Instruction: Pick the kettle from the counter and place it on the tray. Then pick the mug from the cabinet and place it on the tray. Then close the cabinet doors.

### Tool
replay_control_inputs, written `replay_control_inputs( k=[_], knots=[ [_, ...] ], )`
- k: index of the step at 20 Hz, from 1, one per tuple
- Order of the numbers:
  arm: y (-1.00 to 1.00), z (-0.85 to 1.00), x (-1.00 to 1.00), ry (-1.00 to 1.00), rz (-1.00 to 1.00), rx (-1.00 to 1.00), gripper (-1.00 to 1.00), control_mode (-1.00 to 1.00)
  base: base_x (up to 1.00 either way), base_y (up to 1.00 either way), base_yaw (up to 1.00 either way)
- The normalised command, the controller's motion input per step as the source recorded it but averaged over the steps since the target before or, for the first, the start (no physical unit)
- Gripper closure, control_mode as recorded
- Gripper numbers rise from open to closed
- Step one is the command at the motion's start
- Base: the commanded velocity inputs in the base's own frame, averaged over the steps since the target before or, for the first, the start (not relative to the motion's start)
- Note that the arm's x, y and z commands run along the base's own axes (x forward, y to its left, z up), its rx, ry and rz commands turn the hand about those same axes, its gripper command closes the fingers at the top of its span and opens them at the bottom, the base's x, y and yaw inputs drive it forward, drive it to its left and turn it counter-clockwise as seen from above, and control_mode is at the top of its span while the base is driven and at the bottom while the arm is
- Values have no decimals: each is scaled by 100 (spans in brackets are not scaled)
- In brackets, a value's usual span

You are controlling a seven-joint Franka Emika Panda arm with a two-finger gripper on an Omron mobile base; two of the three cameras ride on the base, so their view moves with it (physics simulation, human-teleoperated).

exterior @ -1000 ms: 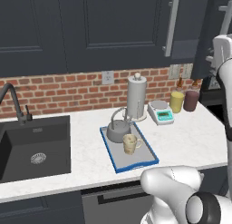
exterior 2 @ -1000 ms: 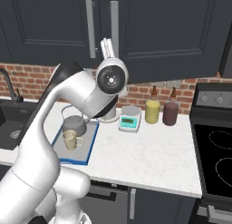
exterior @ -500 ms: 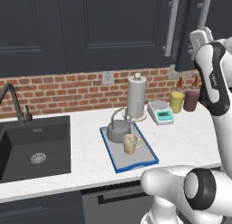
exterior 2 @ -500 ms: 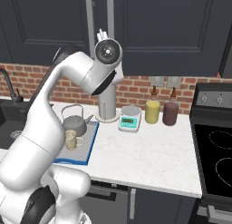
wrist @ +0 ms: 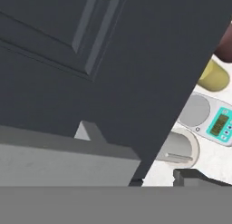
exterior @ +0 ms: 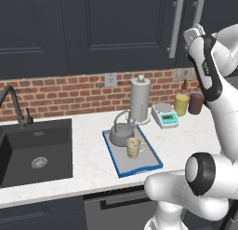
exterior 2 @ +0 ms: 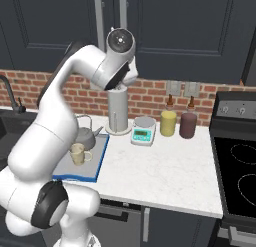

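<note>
The grey kettle (exterior: 122, 134) and the cream mug (exterior: 133, 148) both stand on the blue-rimmed tray (exterior: 148, 165) on the white counter (exterior: 88, 164). From the other side, the kettle (exterior 2: 86, 137) is behind the mug (exterior 2: 77, 154) on the tray (exterior 2: 75, 175). The dark cabinet doors (exterior: 116, 29) look flush, their silver handles (exterior: 174, 27) side by side. My gripper (exterior: 192, 32) is raised against the right-hand door, beside its handle (exterior: 199, 11). In the hand view the gripper (wrist: 165, 181) is open and empty, close to the door panel (wrist: 127, 60).
A tall grey cylinder (exterior: 139, 99), a white-teal scale (exterior: 164, 115), a yellow cylinder (exterior: 181, 104) and a maroon one (exterior: 196, 103) stand along the brick wall. The black sink (exterior: 32, 152) lies to the left, and a stove (exterior 2: 237, 176) to the right.
My arm has swung up and left from the right edge to the right-hand cabinet door. That door's handle now sits closer to the left door's handle.
</note>
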Motion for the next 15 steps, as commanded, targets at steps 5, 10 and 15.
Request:
replay_control_inputs(
  k=[5, 10, 15],
  knots=[
    [-6, -18, 42, 6, 0, -9, -100, -100, 0, 0, 0],
    [-10, -24, 44, 14, -3, -13, -100, -100, 0, 0, 0],
    [-12, -29, 46, 17, -5, -15, -100, -100, 0, 0, 0]
  ],
)
